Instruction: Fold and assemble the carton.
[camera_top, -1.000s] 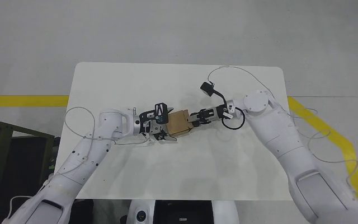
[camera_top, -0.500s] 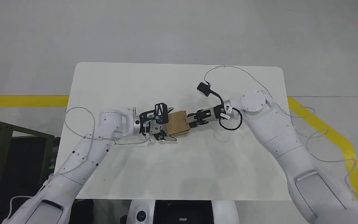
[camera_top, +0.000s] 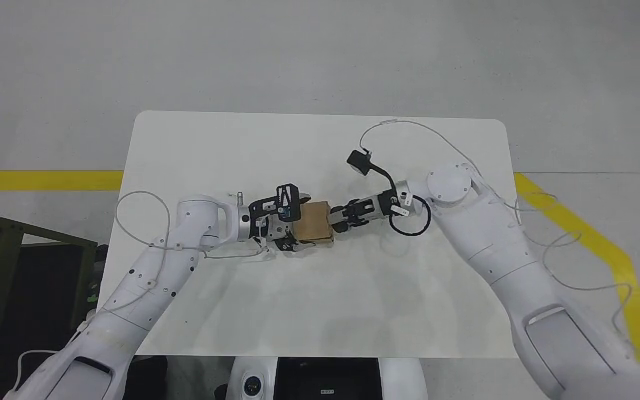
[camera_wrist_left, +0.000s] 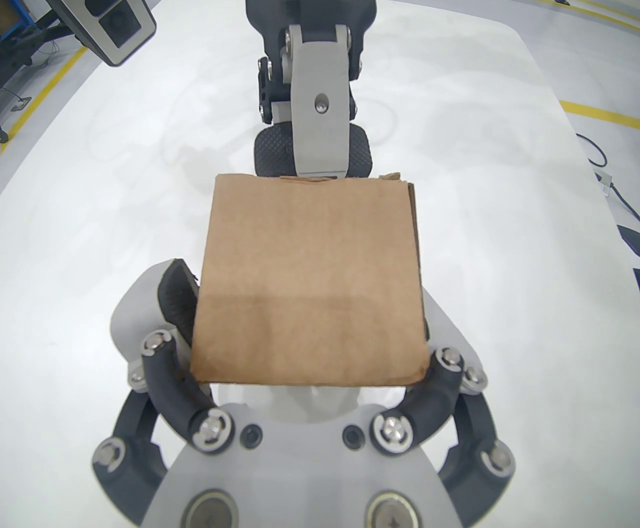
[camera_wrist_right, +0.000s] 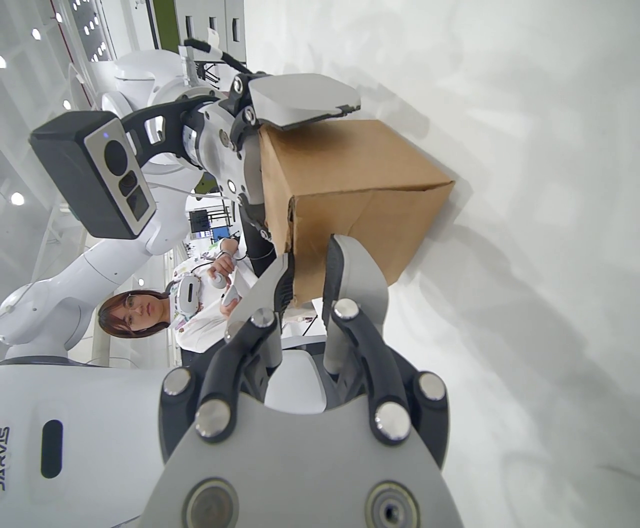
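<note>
The carton (camera_top: 318, 222), already box-shaped, sits between the open jaws of the left gripper (camera_wrist_left: 305, 305) and is pressed at its far edge by the right gripper (camera_wrist_right: 307, 274), with that end judged not yet closed.

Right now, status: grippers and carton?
Left gripper jaws open around the carton. Right gripper jaws part open, pressing against its opposite end. Carton in box shape, over the white table.
</note>
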